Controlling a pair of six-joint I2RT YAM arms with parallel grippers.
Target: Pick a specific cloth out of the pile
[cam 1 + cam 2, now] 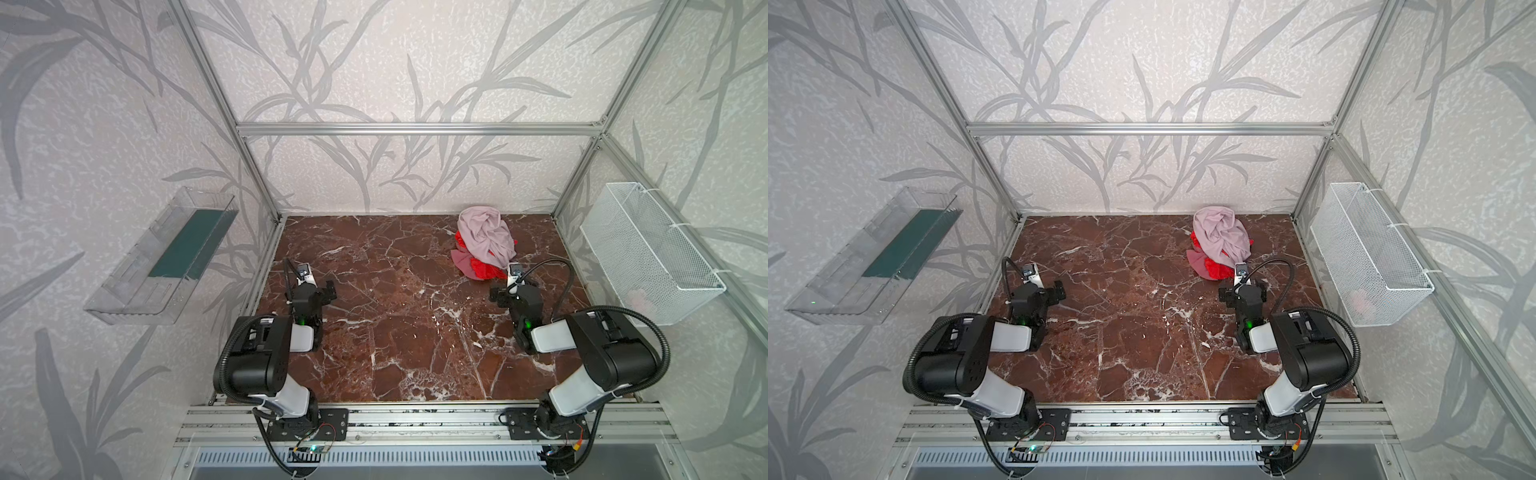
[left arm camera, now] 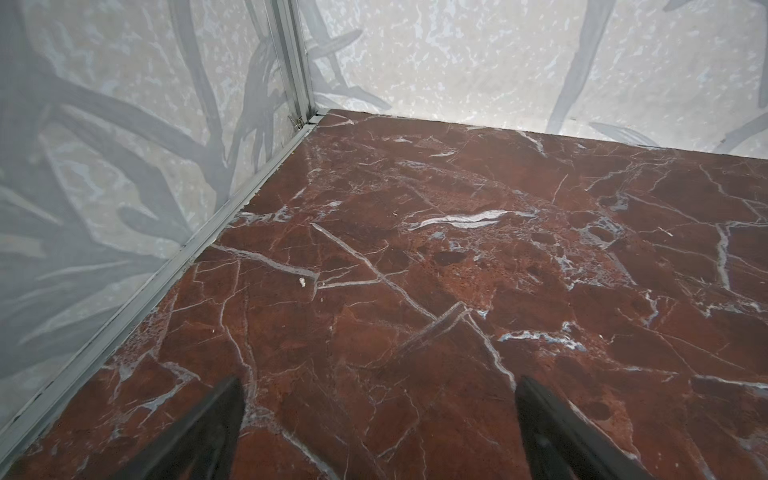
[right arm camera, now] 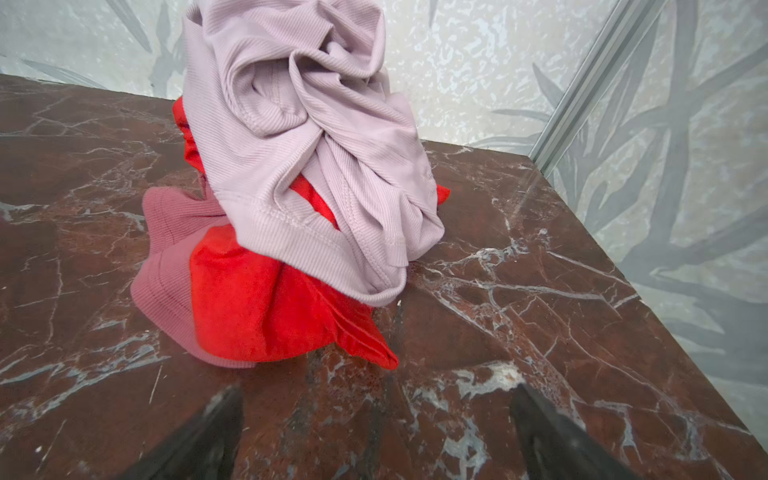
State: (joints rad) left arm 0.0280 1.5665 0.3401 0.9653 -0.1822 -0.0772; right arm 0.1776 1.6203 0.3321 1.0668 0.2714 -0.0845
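Note:
The pile sits at the back right of the marble table. A pale lilac-pink cloth is heaped on top, with a bright red cloth under it. The cloth, dusty rose and ribbed, lies at the bottom; only its near left edge shows past the red one. My right gripper is open and empty, just short of the pile's near side, with nothing touching its fingers. Far from the pile on the table's left side, my left gripper is open over bare marble.
A white wire basket hangs on the right wall. A clear plastic bin with a green floor hangs on the left wall. Aluminium frame posts and patterned walls close in the red-brown marble table on three sides.

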